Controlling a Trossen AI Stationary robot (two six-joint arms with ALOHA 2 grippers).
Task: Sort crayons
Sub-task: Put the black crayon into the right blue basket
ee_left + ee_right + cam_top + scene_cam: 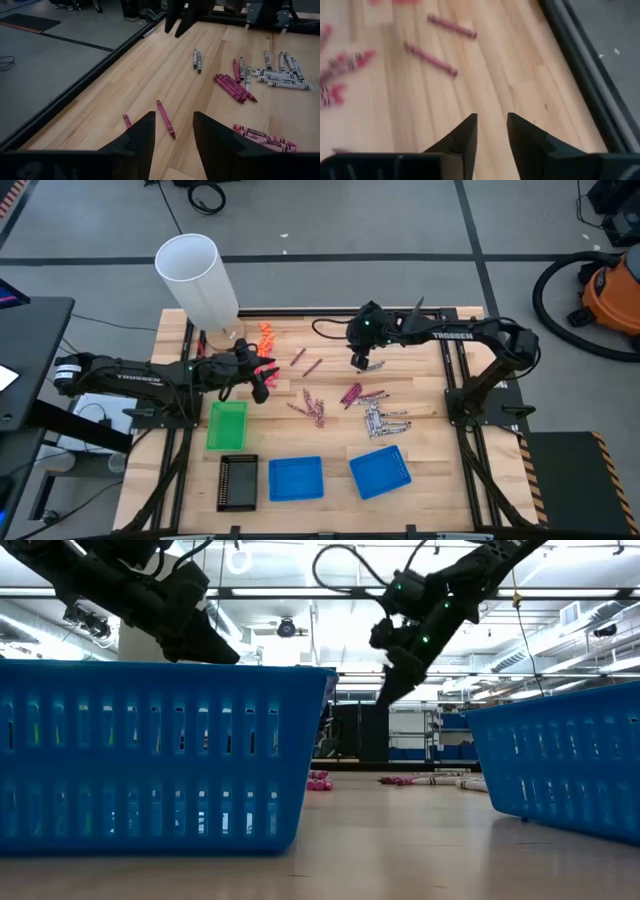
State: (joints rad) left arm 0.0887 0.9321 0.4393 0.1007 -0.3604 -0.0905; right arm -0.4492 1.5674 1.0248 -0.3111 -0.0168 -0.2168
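Crayons (350,405) lie scattered across the middle of the worktop (430,480), in loose clumps: maroon-magenta ones at the centre, silvery grey ones (383,421) just toward four o'clock of them, and two strays (305,362) up at eleven o'clock. My guess is they're featherweight, stiff little sticks, paper-wrapped, so fair grip but prone to roll and to snap if squeezed hard. Best taken across the middle of the barrel, jaws square to its length, one stick at a time from a clump's edge.

The right gripper (361,361) hangs above the worktop at twelve o'clock of the maroon pile, jaws apart and empty; its wrist camera shows bare wood between the fingers (465,135). The left gripper (258,380) hovers at nine o'clock of the crayons, just beyond and to the right of the green tray (227,425), jaws also apart, nothing held.

From overhead you get the full layout, with the trays along the near edge. The left wrist camera gives what that can't: individual labels, and a lone magenta crayon (165,118) lying just ahead of the jaws. The low camera is mostly blocked by blue tray walls (150,750), with only a sliver of crayons between them.
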